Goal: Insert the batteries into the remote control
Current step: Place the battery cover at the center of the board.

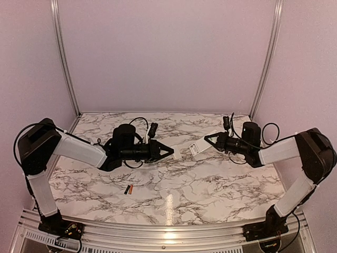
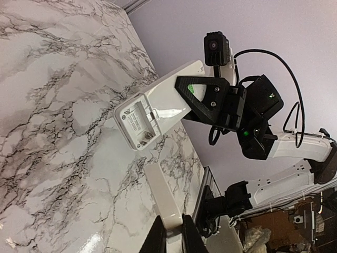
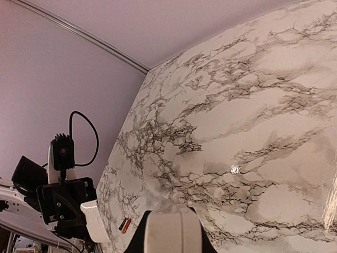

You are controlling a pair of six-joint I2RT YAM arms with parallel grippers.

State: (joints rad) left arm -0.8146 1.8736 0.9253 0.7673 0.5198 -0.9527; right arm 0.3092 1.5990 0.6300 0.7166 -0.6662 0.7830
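In the top view the left gripper (image 1: 169,153) is closed on a small white cover piece (image 1: 177,155) and the right gripper (image 1: 206,140) is closed on the remote control (image 1: 197,148), over the middle of the table (image 1: 221,184), while the batteries (image 1: 128,188) lie together on the near left. In the left wrist view the remote's open battery bay (image 2: 136,120) faces the camera, apparently empty. In the right wrist view the orange-red battery (image 3: 125,225) shows; I judge the cells light, stiff, smooth and ready to roll, best pinched across the middle.

Tips facing, left end effector (image 1: 170,152) and right end effector (image 1: 207,138) clamped
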